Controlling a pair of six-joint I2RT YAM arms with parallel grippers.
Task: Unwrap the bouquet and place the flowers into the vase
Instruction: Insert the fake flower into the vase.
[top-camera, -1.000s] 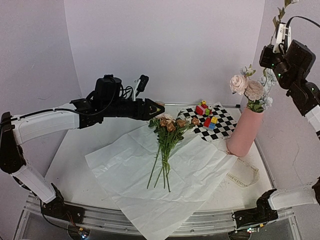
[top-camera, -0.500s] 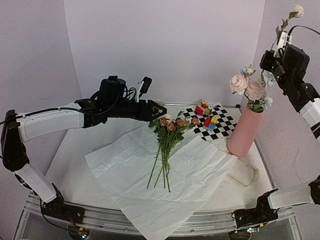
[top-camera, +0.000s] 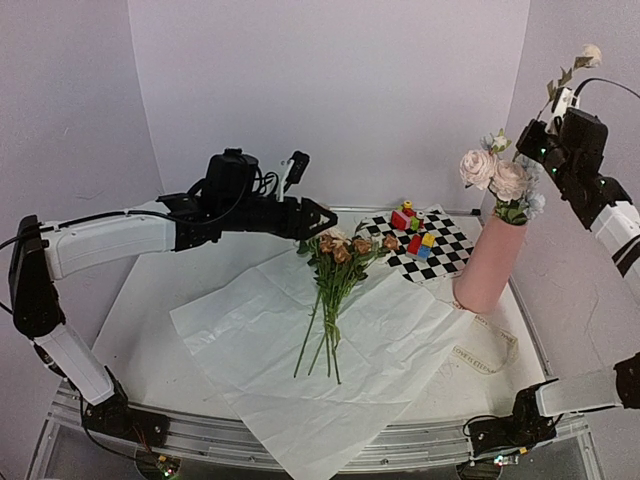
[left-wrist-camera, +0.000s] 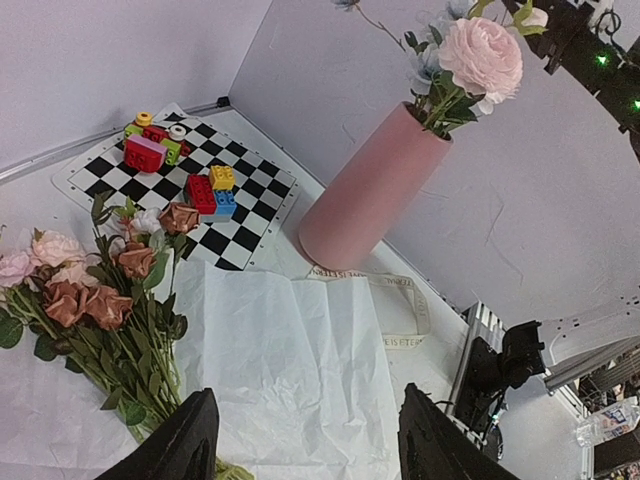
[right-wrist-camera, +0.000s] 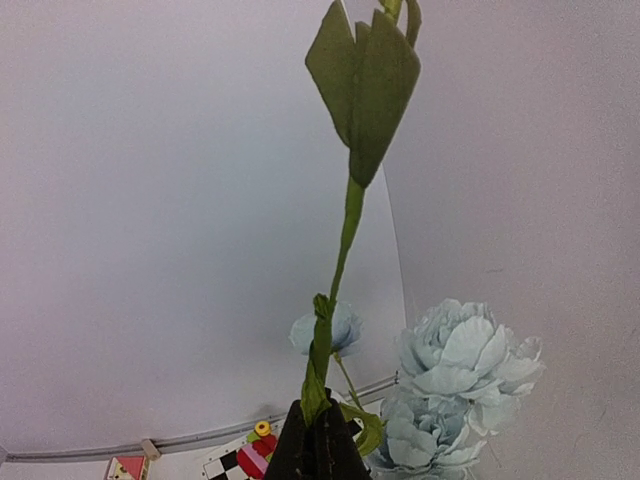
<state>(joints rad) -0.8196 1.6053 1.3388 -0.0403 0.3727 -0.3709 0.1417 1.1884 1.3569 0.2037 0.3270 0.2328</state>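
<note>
The flowers (top-camera: 335, 268) lie loose on the unfolded white paper (top-camera: 330, 360), blooms toward the back. In the left wrist view these flowers (left-wrist-camera: 95, 290) sit at the left. My left gripper (top-camera: 322, 216) hovers open just behind the blooms; nothing is between its fingers (left-wrist-camera: 178, 447), only paper beneath. The pink vase (top-camera: 490, 262) stands at the right and holds several pale blooms (top-camera: 495, 178). My right gripper (top-camera: 553, 128) is high above the vase, shut on a single flower stem (right-wrist-camera: 345, 230) whose bud (top-camera: 591, 52) points upward. The vase (left-wrist-camera: 372, 192) leans across the left wrist view.
A checkered mat (top-camera: 450, 255) with small coloured toy blocks (top-camera: 415, 230) lies behind the paper, left of the vase. A cream printed ribbon (top-camera: 488, 352) lies on the table in front of the vase. Walls close in at the back and right.
My right gripper has come lower with its stem, bringing the bud down into view. My left gripper has edged to the right, closer to the blooms on the paper.
</note>
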